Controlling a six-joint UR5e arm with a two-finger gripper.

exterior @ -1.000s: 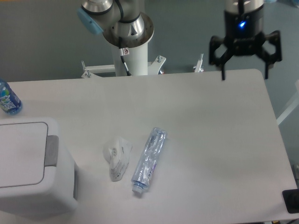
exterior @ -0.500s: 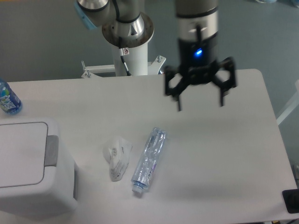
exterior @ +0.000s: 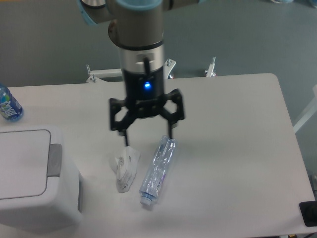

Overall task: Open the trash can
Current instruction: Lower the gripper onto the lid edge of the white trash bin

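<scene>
The trash can (exterior: 34,181) is a large white boxy bin at the front left of the table, its flat lid down and its grey push tab (exterior: 55,160) on the right edge of the lid. My gripper (exterior: 147,139) hangs open and empty above the middle of the table, well to the right of the bin. Its fingertips (exterior: 127,140) stand over a crumpled white wrapper (exterior: 124,167) and an empty clear bottle (exterior: 157,169).
A blue-labelled bottle (exterior: 9,105) stands at the table's left edge behind the bin. The arm's base post (exterior: 140,64) is at the back edge. A dark object (exterior: 308,212) sits at the front right corner.
The gripper has swept from the back right corner leftwards and forwards to over the wrapper and clear bottle, staying open. The bin and other objects have not moved.
</scene>
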